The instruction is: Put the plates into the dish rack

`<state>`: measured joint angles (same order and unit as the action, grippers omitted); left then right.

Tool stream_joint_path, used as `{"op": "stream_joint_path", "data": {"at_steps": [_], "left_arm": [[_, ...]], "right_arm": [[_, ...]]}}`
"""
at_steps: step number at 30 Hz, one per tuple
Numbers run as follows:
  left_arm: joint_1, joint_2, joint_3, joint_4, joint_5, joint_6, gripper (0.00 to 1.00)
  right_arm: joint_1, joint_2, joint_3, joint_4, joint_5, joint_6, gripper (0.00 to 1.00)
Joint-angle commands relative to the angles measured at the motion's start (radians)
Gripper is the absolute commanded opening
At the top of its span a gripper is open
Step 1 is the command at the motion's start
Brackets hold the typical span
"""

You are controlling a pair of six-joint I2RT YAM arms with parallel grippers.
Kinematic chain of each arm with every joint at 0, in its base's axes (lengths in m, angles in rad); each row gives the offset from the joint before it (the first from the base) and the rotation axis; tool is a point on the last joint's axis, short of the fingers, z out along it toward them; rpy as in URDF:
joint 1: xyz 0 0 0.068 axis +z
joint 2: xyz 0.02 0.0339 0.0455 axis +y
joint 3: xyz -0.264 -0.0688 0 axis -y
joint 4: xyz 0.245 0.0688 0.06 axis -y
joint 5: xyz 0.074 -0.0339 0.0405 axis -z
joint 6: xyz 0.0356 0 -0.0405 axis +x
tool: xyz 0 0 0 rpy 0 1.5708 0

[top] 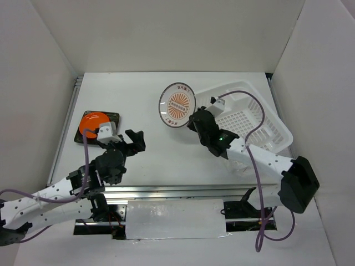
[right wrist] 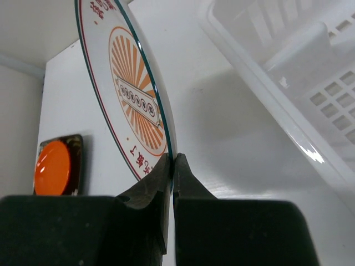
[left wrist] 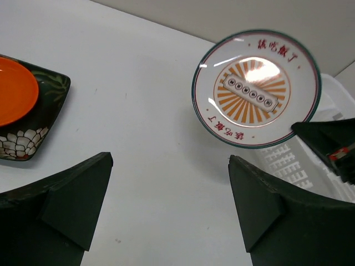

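My right gripper (top: 191, 118) is shut on the rim of the white sunburst plate (top: 177, 104) and holds it tilted in the air just left of the white dish rack (top: 266, 119). In the right wrist view the jaws (right wrist: 173, 160) pinch the plate's edge (right wrist: 133, 94). The plate also shows in the left wrist view (left wrist: 255, 88). The small orange plate (top: 93, 122) lies on the dark square floral plate (top: 113, 118) at the far left. My left gripper (top: 135, 139) is open and empty, to the right of that stack, above the table.
The rack sits tilted at the right, near the right wall. White walls enclose the table on three sides. A purple cable (top: 252, 100) loops over the rack. A metal rail (top: 166, 191) runs along the near edge.
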<state>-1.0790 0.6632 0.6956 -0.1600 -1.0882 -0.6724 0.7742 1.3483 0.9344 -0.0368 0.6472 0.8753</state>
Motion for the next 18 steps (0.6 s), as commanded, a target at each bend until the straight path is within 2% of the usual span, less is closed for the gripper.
{"op": "stream_joint_path", "data": {"at_steps": [1,6,7,13,14,18], "left_arm": [[0.005,0.071,0.065,0.034,0.077,0.033,0.99],[0.096,0.208,0.189,-0.065,0.252,-0.013,1.00],[0.114,0.217,0.191,-0.061,0.328,-0.018,0.99],[0.261,0.196,0.110,0.097,0.601,0.031,0.98],[0.277,0.191,0.101,0.124,0.688,0.048,0.98],[0.310,0.184,0.079,0.208,0.777,0.091,1.00]], "right_arm": [[0.004,-0.144,0.015,0.083,-0.058,-0.171,0.00],[-0.003,-0.351,-0.022,-0.005,-0.151,-0.269,0.00],[-0.004,-0.382,-0.048,-0.012,-0.185,-0.275,0.00],[-0.006,-0.543,-0.104,-0.047,-0.282,-0.311,0.00],[-0.006,-0.551,-0.103,-0.054,-0.305,-0.315,0.00],[-0.006,-0.584,-0.115,-0.066,-0.362,-0.335,0.00]]}}
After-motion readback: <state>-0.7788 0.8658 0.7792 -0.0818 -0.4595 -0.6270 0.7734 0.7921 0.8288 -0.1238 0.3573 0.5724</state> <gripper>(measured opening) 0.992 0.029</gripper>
